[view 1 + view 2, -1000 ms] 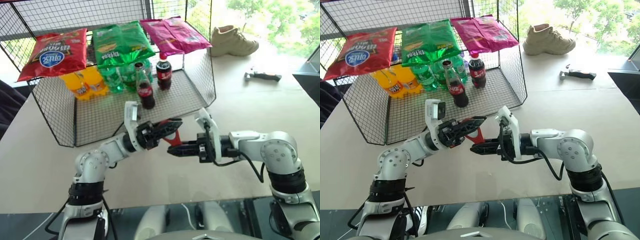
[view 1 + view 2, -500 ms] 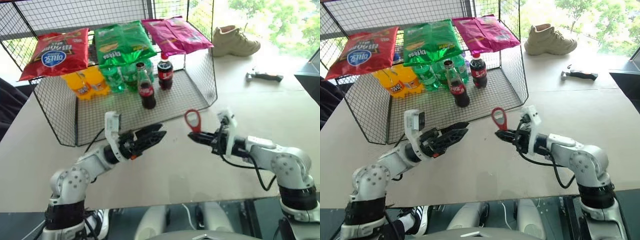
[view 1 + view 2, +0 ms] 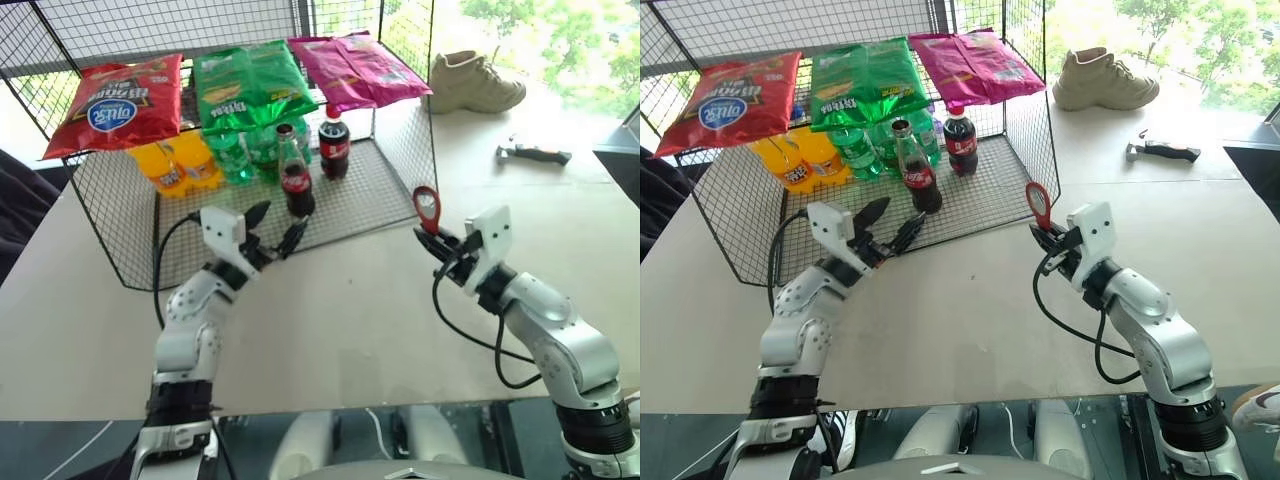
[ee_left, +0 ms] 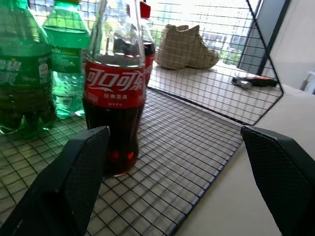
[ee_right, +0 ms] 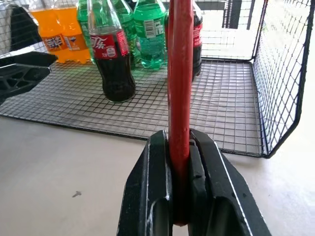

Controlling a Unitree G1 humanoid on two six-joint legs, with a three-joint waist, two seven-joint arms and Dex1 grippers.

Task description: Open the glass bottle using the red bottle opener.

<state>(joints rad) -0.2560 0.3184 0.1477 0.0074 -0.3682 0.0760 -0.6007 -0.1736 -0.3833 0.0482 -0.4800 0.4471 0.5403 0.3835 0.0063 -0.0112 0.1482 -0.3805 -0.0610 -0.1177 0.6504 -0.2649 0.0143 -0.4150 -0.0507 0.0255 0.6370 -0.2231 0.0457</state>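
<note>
Here the table [image 3: 340, 330] carries a wire-mesh rack [image 3: 400, 140] at its far left, snack bags on top and drinks on its mesh floor. The glass bottle [image 3: 293, 178] stands near the front of that floor, cap on, with green bottles [image 3: 235, 155] just behind and a plastic cola bottle [image 3: 333, 143] just to its right and farther back.

The left gripper [image 3: 275, 228] sits at the rack's open near edge, jaws spread wide and aimed at the bottle's base, not touching it. The right gripper [image 3: 437, 242] is off to the right above bare table, jaws clamped on the handle of the red bottle opener [image 3: 426, 204], ring head upright.

The step in hand looks like steadying the bottle: the left jaws need to go forward and close round its lower body, then the opener must come across to the cap.

Room is tight behind and right of the bottle; the rack's right mesh wall stands off to the side, not between opener and bottle, so the approach is best through the open front.
</note>
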